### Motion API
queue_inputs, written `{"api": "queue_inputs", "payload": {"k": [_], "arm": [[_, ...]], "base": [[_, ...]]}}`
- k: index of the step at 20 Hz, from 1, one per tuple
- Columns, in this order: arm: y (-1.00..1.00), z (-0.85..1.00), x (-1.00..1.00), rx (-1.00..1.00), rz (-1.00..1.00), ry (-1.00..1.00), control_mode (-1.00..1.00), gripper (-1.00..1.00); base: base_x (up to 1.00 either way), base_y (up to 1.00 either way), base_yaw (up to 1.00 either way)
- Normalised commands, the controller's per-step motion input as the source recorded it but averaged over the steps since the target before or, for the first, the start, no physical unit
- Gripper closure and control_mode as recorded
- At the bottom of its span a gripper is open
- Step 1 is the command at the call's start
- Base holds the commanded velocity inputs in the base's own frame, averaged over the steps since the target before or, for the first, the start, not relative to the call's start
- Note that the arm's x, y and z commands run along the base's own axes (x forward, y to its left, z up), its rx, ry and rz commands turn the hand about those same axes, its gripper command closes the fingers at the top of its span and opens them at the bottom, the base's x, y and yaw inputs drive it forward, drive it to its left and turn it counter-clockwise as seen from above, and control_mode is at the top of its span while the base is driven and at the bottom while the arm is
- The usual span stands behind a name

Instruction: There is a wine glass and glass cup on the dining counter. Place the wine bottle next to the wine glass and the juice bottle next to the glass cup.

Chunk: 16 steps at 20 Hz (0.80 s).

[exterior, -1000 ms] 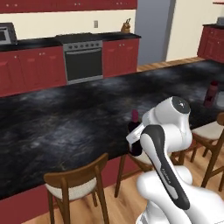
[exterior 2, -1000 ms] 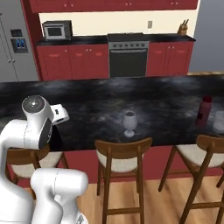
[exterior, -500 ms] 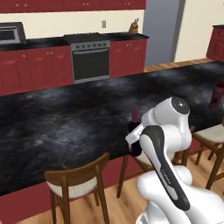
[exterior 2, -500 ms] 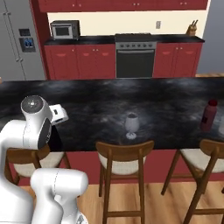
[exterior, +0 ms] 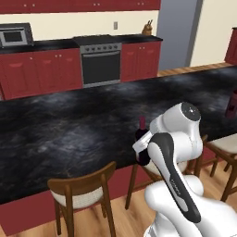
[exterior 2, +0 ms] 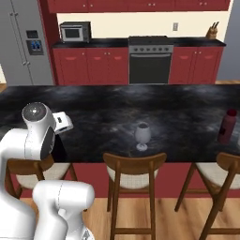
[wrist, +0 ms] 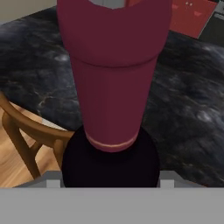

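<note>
The wine bottle [wrist: 113, 87] stands right before the hand camera, its pinkish-red neck above a black body. In the left base view the wine bottle [exterior: 141, 128] hangs at the dining counter's [exterior: 69, 129] near edge, with my gripper [exterior: 140, 147] shut on its dark body. The wine glass [exterior 2: 142, 135] stands upright near the front edge of the dining counter [exterior 2: 108, 112], well to the right of my hand. Far to the right is the juice bottle [exterior 2: 228, 126], also upright, seen again as the juice bottle [exterior: 231, 104]. I cannot make out the glass cup.
Wooden stools [exterior 2: 135, 171] line the near side of the counter, one [exterior: 83, 192] just left of my arm. Behind the counter run red cabinets, an oven range [exterior 2: 150, 63], a microwave [exterior 2: 75, 32] and a grey fridge [exterior 2: 21, 47].
The whole scene has slid slightly to the right in both base views, so the base has moved. The arm keeps the same pose with the wine bottle in the gripper.
</note>
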Motion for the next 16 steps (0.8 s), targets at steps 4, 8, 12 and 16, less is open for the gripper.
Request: {"api": "queue_inputs", "payload": {"k": [4,8,12,16], "arm": [[0.00,0.00,0.00,0.00,0.00,0.00,1.00,1.00],[0.00,0.00,0.00,0.00,0.00,0.00,1.00,1.00],[0.00,0.00,0.00,0.00,0.00,0.00,1.00,1.00],[0.00,0.00,0.00,0.00,0.00,0.00,1.00,1.00]], "base": [[0.20,-0.29,0.04],[0.00,-0.07,0.00],[0.00,0.00,0.00],[0.00,-0.06,0.00]]}}
